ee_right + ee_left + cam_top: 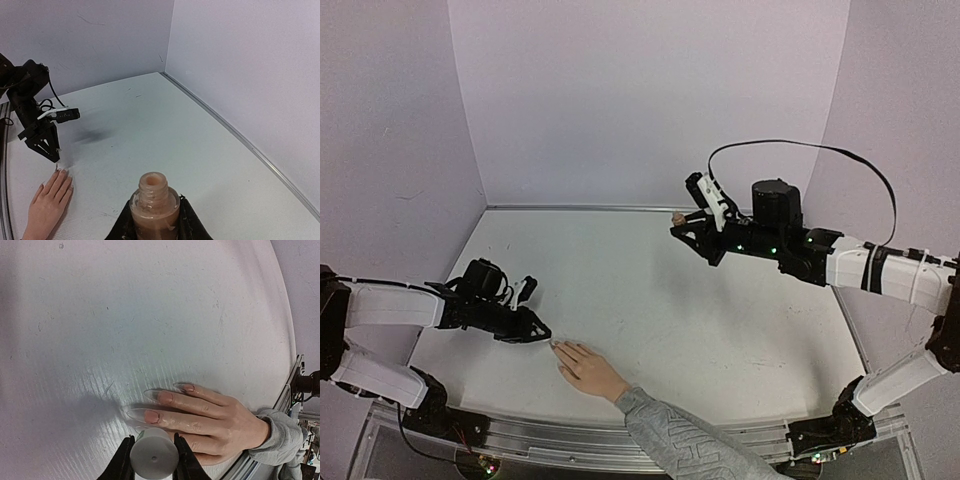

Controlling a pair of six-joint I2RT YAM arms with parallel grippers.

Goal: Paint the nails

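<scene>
1. The left jaws were clamped on a white cylindrical cap (154,457); the right jaws were clamped on an open beige polish bottle (155,207).
2. The pale nails (165,397) of a light-skinned hand (588,370) lay on the white worktop (650,290), just at 5 o'clock from the nearer left jaws, the hand pointing 10 o'clock.
</scene>
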